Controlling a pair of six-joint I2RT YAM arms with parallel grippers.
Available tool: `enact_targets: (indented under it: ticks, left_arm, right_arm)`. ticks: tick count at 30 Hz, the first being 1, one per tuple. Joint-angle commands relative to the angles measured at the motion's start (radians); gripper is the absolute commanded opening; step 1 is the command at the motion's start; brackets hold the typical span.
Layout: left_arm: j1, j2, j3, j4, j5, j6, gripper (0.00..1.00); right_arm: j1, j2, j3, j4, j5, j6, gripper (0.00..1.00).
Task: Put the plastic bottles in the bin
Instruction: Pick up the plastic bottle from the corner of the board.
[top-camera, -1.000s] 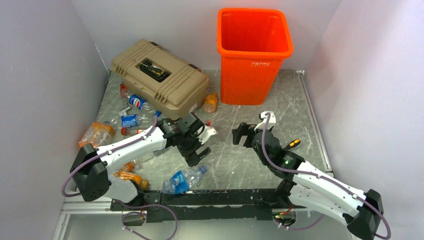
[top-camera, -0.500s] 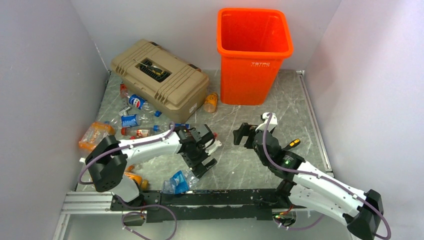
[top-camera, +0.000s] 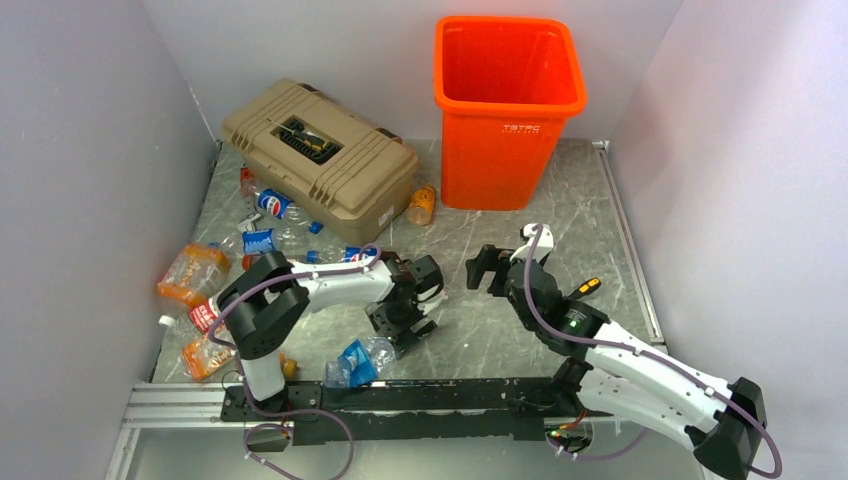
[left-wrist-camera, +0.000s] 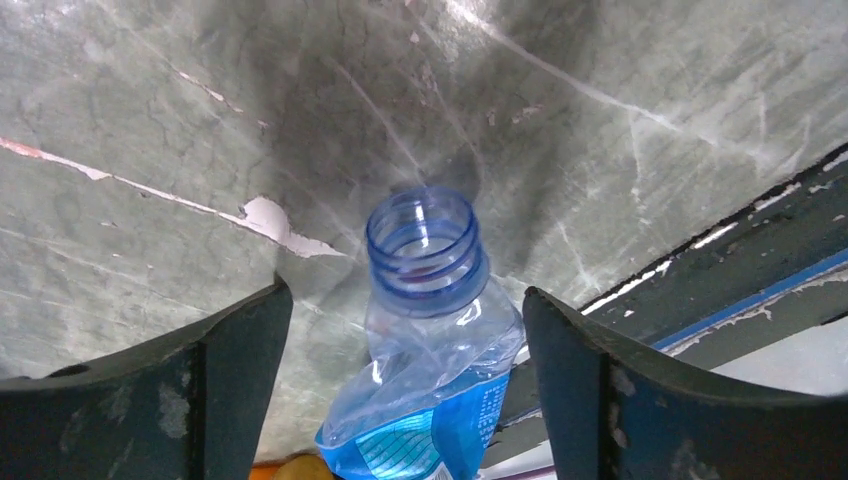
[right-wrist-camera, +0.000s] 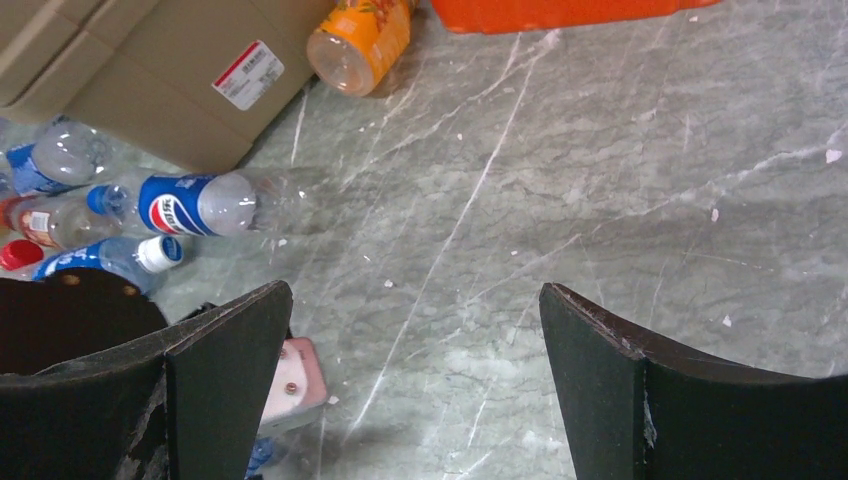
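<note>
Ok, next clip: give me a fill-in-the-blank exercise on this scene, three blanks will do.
1. The crushed bottle framed by the fingers of the left gripper has a ____ label.
2. The right gripper, jaws open, holds ____.
3. In the top view, the tan toolbox stands to the ____ of the bin.

Missing words: blue; nothing; left.

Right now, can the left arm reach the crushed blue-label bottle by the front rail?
Probably yes: the left arm has its open jaws either side of the bottle, nothing else between them.
</note>
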Motion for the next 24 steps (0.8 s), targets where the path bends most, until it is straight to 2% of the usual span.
enact_targets:
  ticks: [1, 7, 16, 18, 19, 21, 24]
  left_arm:
    - [-0.006, 0.027, 0.042, -0.002, -0.008, -0.019, 0.87]
    - [-0.007, -0.013, 0.049, -0.008, -0.051, -0.012, 0.6]
    - [-0.005, -0.199, 0.161, -0.026, -0.161, 0.006, 0.25]
    - [-0.006, -0.259, 0.186, 0.004, -0.199, 0.015, 0.12]
    - [-0.004, -0.298, 0.189, 0.033, -0.219, 0.02, 0.03]
    - [-0.002, -0.384, 0.187, 0.113, -0.258, 0.034, 0.0]
    - [0.016, -0.531, 0.143, 0.302, -0.227, 0.072, 0.0]
  right_arm:
    - [-0.001, -0.049, 0.052, -0.009, 0.027, -0.022, 1.0]
    - [-0.001, -0.09, 0.081, -0.055, 0.062, -0.054, 1.0]
    - [-0.001, -0.113, 0.113, -0.065, 0.056, -0.057, 1.0]
    - [0.0, -0.121, 0.119, -0.056, 0.05, -0.081, 1.0]
    - [-0.001, -0.127, 0.12, -0.05, 0.046, -0.096, 1.0]
    - [-0.001, -0.143, 0.119, -0.032, 0.02, -0.126, 1.0]
    - [-0.001, -0.17, 0.121, 0.014, -0.108, -0.185, 1.0]
